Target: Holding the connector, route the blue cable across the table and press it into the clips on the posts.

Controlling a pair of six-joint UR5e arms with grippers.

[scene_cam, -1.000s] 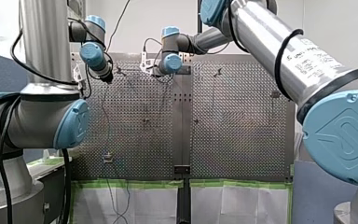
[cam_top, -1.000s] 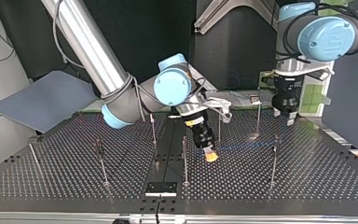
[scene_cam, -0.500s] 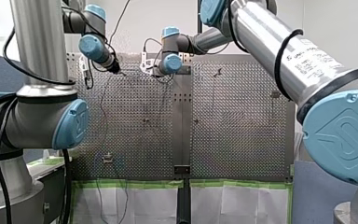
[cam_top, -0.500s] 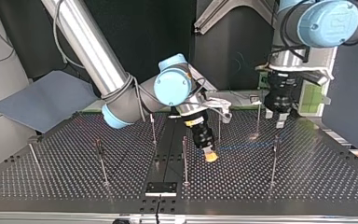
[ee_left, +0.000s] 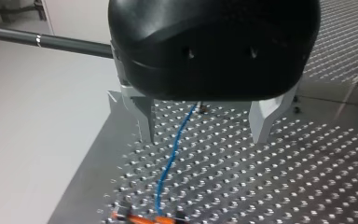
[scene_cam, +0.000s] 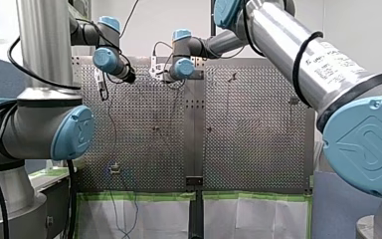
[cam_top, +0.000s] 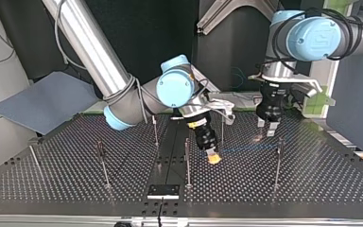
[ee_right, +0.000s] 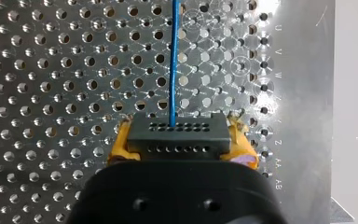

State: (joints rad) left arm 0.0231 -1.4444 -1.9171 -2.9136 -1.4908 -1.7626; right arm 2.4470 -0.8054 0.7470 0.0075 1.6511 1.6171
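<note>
A dark perforated table (cam_top: 312, 184) studded with thin upright posts (cam_top: 187, 163) lay beneath both arms, with a black backdrop behind it. My right gripper (cam_top: 212, 156), tilted low near the table's middle, was clamped with its yellow pads (ee_right: 120, 142) on the dark connector (ee_right: 177, 135), and from it the blue cable (ee_right: 173, 60) ran straight ahead over the holes. My left gripper (ee_left: 206, 128) hovered above the table with its metal fingers (ee_left: 145, 116) spread wide, holding nothing, the cable strung above the surface under the gap between them.
</note>
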